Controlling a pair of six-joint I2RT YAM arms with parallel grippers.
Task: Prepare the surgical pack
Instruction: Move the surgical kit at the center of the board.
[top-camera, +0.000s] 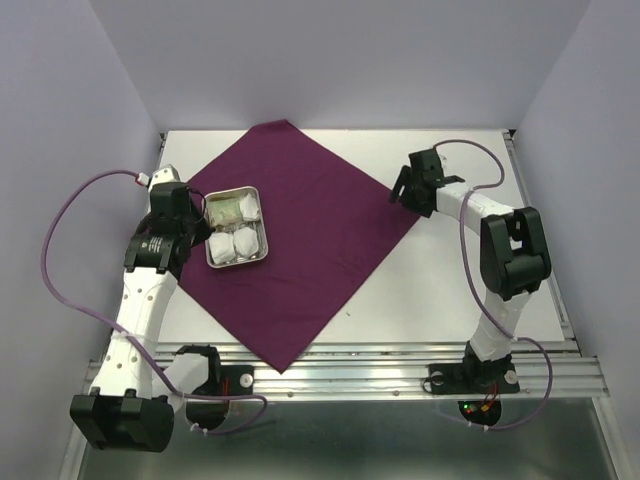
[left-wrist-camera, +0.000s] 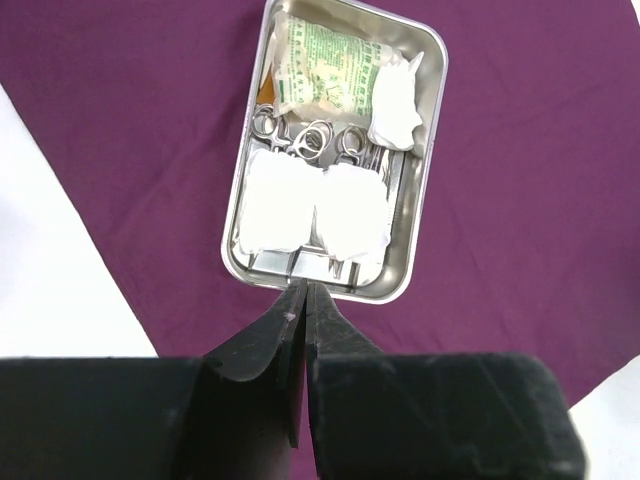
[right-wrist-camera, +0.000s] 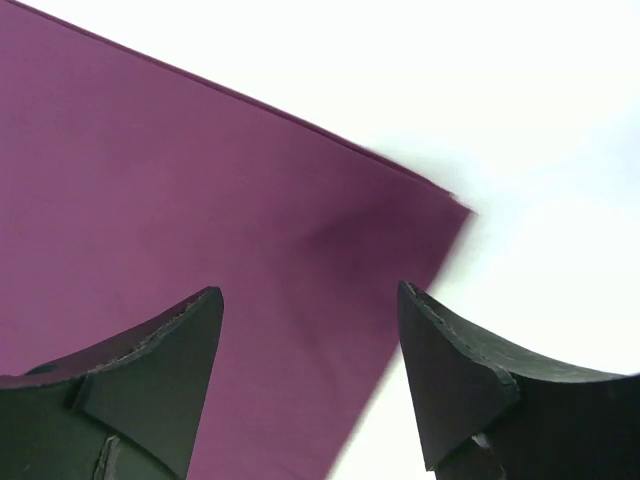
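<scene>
The surgical pack's purple cloth (top-camera: 320, 220) lies flat as a diamond on the white table. On its left part stands a steel tray (top-camera: 262, 240) holding white gauze pads (left-wrist-camera: 275, 200), a green packet (left-wrist-camera: 330, 65) and ringed steel instruments (left-wrist-camera: 315, 140). My left gripper (left-wrist-camera: 303, 288) is shut, its tips meeting on the tray's near rim (left-wrist-camera: 380, 293); in the top view it (top-camera: 205, 213) sits at the tray's left side. My right gripper (right-wrist-camera: 305, 292) hangs open just above the cloth (right-wrist-camera: 200, 200) near its right corner (right-wrist-camera: 455, 210), with nothing between its fingers.
Bare white table (top-camera: 470, 290) surrounds the cloth, with a raised frame along the right edge (top-camera: 545, 250). Grey walls close the back and sides. The right arm's cable (top-camera: 465, 150) loops over the table's far right.
</scene>
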